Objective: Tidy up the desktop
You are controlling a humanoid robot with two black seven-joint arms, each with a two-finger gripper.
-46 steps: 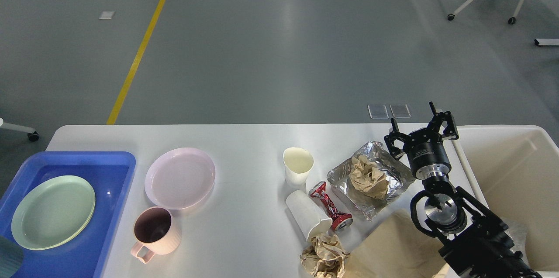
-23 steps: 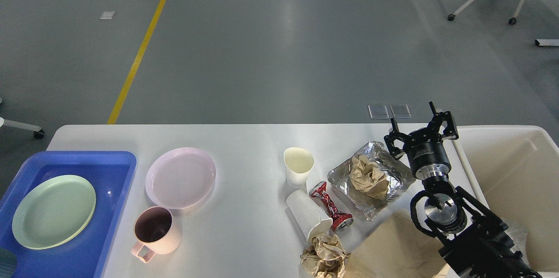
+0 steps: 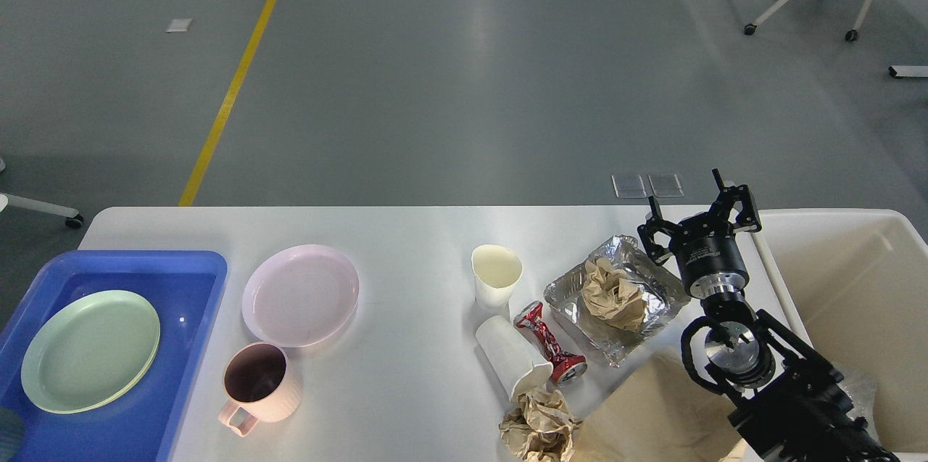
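Wide white rounded-corner counter spans the view, cluttered, blue tray at left end, cream plastic bin at right edge. Right gripper hovering between crinkled foil tray and bin, jaws spread, empty; left gripper out of view. Best to grip foil rim low, lift level, clear bin wall; open room behind cups.

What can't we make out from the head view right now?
- Left hand: out of frame entirely.
- Bin: right and near sides cut by the frame edges; the right arm covers its near left corner.
- Tray: left and bottom cut off by the frame.
- Brown paper sheet: lower part off frame, right part behind the arm.
- Mug: interior too dark to see contents.
- Foil: its middle is under crumpled paper.
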